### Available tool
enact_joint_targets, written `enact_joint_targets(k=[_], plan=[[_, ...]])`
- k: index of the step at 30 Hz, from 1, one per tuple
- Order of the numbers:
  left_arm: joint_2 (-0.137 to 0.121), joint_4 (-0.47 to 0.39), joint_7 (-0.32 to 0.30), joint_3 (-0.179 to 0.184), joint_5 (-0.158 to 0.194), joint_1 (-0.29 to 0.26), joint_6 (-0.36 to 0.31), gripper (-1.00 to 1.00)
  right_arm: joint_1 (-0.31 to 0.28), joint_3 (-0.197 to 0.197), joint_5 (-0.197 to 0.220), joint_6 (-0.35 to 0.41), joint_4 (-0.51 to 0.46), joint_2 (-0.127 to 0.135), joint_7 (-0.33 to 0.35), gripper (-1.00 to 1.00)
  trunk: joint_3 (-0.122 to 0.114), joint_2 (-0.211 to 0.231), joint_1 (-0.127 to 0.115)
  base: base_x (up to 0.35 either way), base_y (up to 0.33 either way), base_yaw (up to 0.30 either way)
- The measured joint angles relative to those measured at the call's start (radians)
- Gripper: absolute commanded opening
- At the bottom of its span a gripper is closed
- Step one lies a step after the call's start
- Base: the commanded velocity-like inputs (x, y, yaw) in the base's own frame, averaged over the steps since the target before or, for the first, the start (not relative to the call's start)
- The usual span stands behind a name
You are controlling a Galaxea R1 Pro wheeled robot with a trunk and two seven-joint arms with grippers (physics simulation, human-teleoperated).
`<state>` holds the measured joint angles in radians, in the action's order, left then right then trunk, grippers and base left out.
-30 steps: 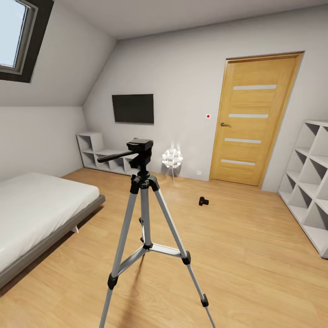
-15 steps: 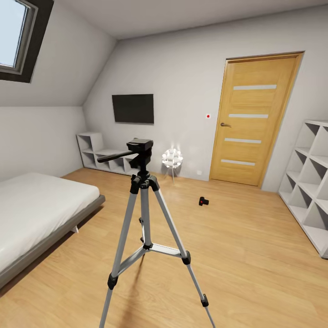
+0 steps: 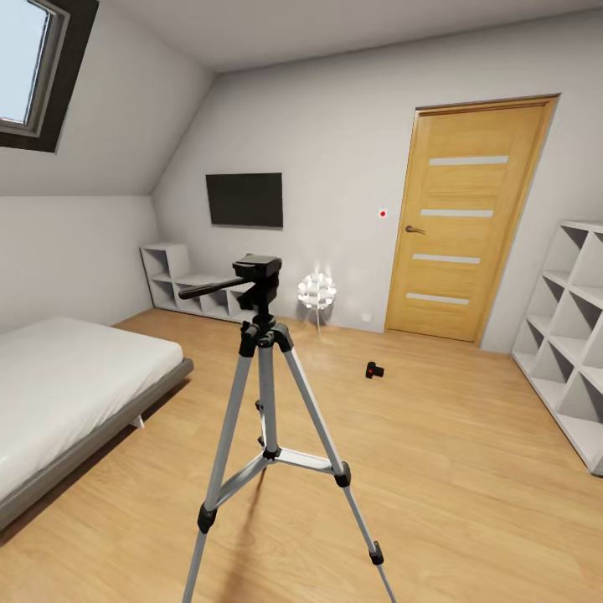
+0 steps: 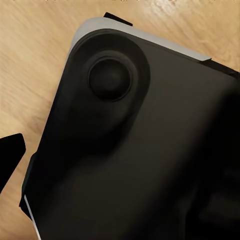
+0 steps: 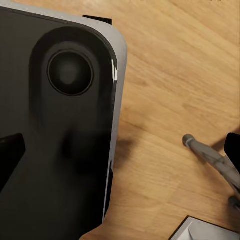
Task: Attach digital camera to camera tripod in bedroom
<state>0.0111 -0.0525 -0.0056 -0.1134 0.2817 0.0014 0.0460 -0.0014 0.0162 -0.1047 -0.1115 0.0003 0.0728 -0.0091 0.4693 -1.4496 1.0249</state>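
Nothing has moved since the earlier frames; the head view is unchanged. The tripod (image 3: 266, 394) stands on 3 spread legs on the wood floor (image 3: 469, 502), its head bare and ready for mounting. The camera (image 3: 374, 369) lies on the floor well beyond it, near the door (image 3: 469, 218). Whether either tool is released or clenched cannot be told.

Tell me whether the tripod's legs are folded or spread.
Spread: the camera tripod stands upright on the wood floor, its silver legs splayed apart, braced mid-height.
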Motion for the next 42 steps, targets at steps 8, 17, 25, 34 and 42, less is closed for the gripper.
enact_joint_targets(k=[8,17,25,34,42], plan=[[-0.001,0.0,0.0,0.002,0.0,0.0,0.0,1.0,0.0,-0.003,0.003,-0.001,-0.049,0.001,-0.007,1.0,0.0,0.0,0.0,0.206,0.0,0.0],[-0.001,0.0,0.0,0.002,0.0,0.0,0.0,1.0,-0.121,-0.014,0.026,0.279,-0.488,-0.009,-0.087,1.0,0.0,0.0,0.0,0.041,0.0,0.0],[0.0,0.0,0.0,0.001,0.0,0.0,0.0,1.0,-0.203,-0.014,0.089,0.359,-0.538,-0.003,-0.079,1.0,0.0,0.0,0.0,0.001,0.0,0.0],[0.001,0.0,0.0,0.0,0.0,0.0,0.0,1.0,-0.216,-0.004,0.099,0.364,-0.606,-0.008,-0.077,1.0,0.0,0.0,0.0,0.0,0.0,0.0],[0.001,0.0,0.0,0.001,0.0,0.0,0.0,1.0,-0.218,0.001,0.1,0.363,-0.617,-0.001,-0.062,1.0,0.0,0.0,0.0,0.0,0.0,0.0]])
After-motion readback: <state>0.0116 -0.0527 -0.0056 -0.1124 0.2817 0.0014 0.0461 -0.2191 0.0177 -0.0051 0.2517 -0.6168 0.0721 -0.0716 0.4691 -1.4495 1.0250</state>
